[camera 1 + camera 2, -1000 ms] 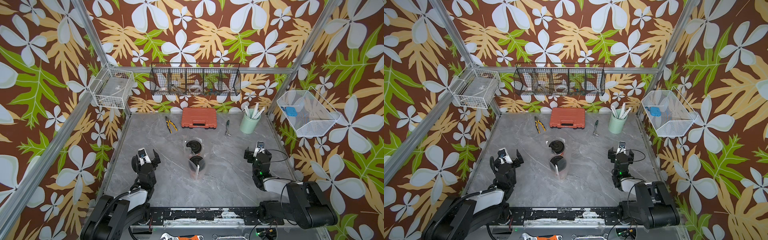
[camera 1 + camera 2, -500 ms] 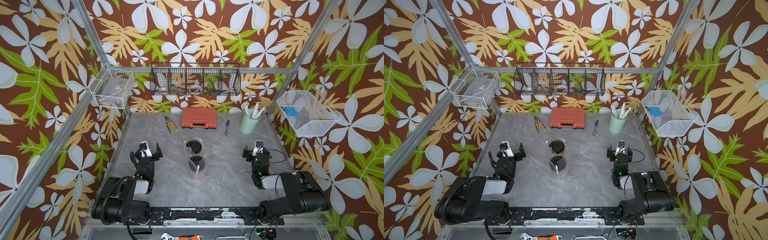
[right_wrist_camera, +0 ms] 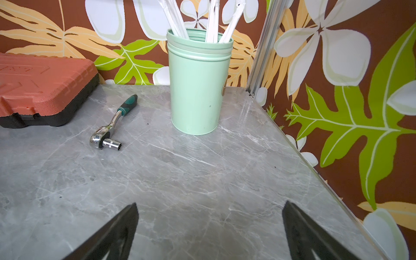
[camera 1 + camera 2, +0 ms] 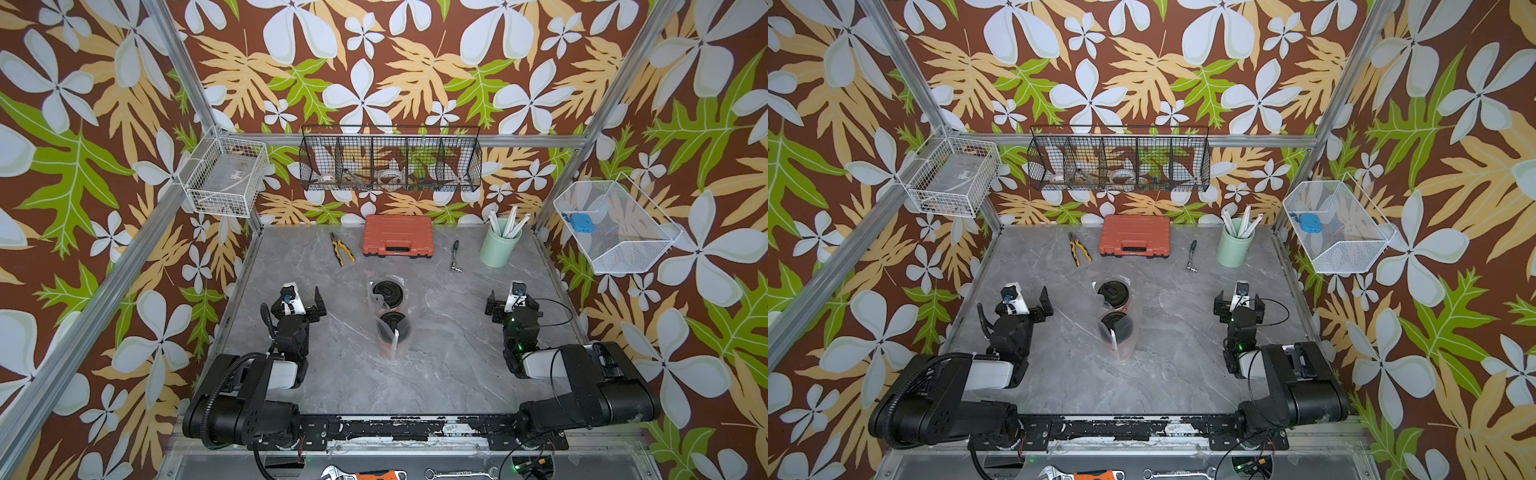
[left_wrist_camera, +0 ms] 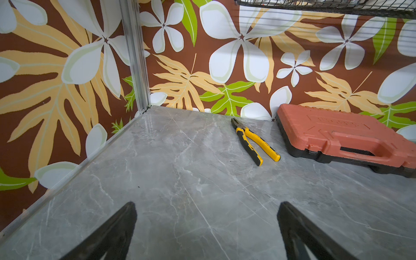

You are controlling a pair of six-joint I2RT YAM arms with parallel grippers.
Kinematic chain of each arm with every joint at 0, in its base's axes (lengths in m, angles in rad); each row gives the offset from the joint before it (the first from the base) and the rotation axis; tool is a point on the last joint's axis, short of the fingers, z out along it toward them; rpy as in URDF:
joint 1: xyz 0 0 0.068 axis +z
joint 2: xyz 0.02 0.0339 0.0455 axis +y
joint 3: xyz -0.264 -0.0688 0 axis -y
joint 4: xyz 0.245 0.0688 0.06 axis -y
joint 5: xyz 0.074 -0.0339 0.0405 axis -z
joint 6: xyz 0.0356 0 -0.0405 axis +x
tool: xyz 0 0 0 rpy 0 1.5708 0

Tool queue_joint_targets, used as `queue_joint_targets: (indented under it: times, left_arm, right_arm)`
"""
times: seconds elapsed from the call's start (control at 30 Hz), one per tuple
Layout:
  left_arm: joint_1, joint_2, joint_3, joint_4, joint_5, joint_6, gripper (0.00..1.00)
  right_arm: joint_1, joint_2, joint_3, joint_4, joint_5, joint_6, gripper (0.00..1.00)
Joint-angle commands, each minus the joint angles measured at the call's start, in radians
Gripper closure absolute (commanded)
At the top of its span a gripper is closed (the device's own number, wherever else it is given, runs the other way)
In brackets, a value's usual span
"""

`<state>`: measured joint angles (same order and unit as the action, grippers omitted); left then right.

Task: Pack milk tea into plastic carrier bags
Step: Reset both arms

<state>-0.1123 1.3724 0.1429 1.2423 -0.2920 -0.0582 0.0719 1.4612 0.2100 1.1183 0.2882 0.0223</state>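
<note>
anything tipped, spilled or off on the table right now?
Nothing stands out. The far cup and near cup both stand upright mid-table inside clear bags, with no spill on the table. The left gripper and right gripper are open, empty, off to the sides.

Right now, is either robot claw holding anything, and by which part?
Nothing is held. The left gripper and right gripper both stand open and empty, well apart from the milk tea cups.
</note>
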Motion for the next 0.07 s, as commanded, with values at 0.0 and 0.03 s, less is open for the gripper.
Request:
queue_joint_targets:
  times: [0.0, 0.03]
  left_arm:
    - [0.002, -0.001, 0.002, 0.027, -0.003, 0.003, 0.0]
    - [0.002, -0.001, 0.002, 0.027, -0.002, 0.003, 0.0]
  right_arm:
    - [0.0, -0.003, 0.002, 0.024, -0.001, 0.006, 0.0]
    - [-0.001, -0.005, 0.0, 0.027, 0.0, 0.005, 0.01]
